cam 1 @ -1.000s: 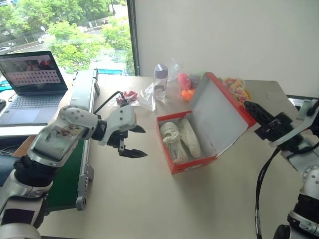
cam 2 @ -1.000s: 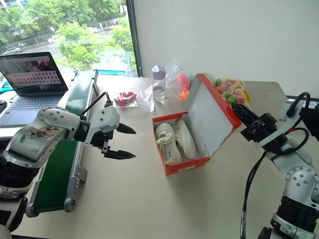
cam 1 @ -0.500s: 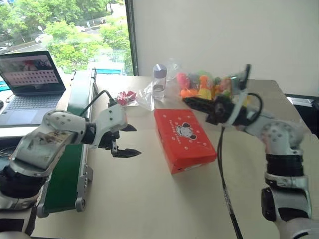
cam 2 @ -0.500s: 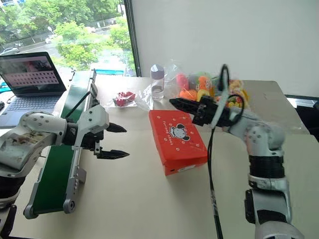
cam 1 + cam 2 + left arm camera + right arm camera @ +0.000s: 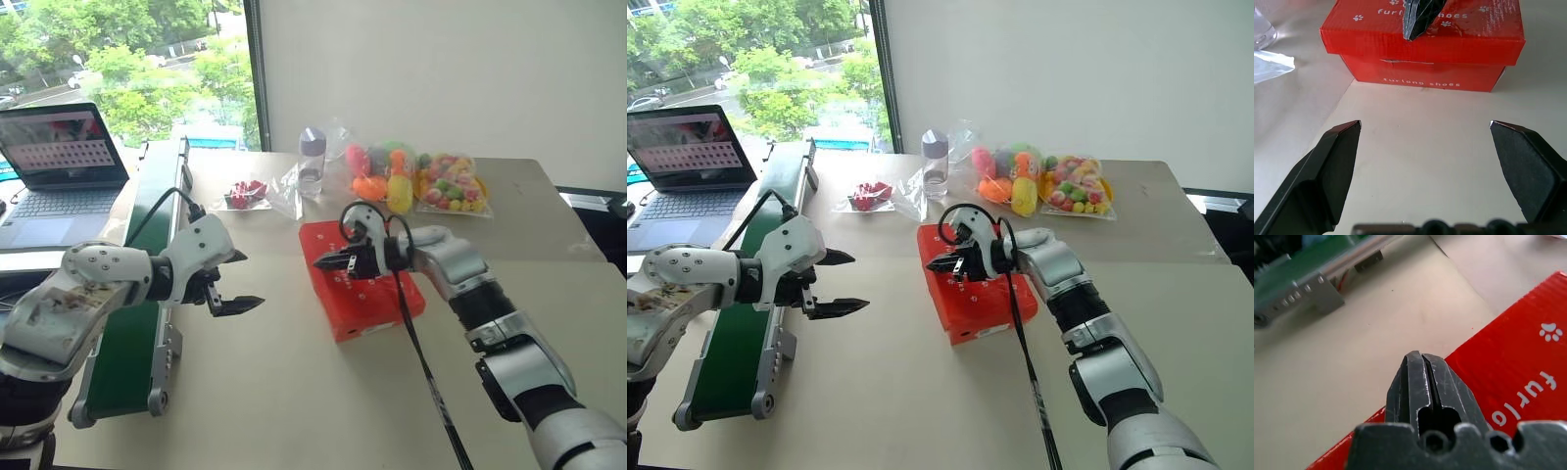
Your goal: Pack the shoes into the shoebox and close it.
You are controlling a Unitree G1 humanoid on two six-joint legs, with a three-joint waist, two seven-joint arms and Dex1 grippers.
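Note:
The red-orange shoebox (image 5: 370,311) lies on the table's middle with its lid down flat. The shoes are hidden inside it. My right gripper (image 5: 323,262) is shut and empty, its tip resting over the lid's left part, near the edge; the right wrist view shows its closed fingers (image 5: 1422,363) above the red lid (image 5: 1520,362). Left of the box and apart from it, my left gripper (image 5: 248,280) stands open with nothing in it. In the left wrist view the box's side (image 5: 1420,78) faces that gripper's spread fingers (image 5: 1337,152), with bare table between.
A long green tray (image 5: 137,328) runs along the table's left side, with a laptop (image 5: 61,162) beyond it. At the back stand a clear bottle (image 5: 313,162), a small red packet (image 5: 245,193) and bags of colourful toys (image 5: 449,184).
The lid, propped open a second ago, now lies shut. My right gripper has swung from the box's right side across and down onto the lid. The left gripper drifted slightly left.

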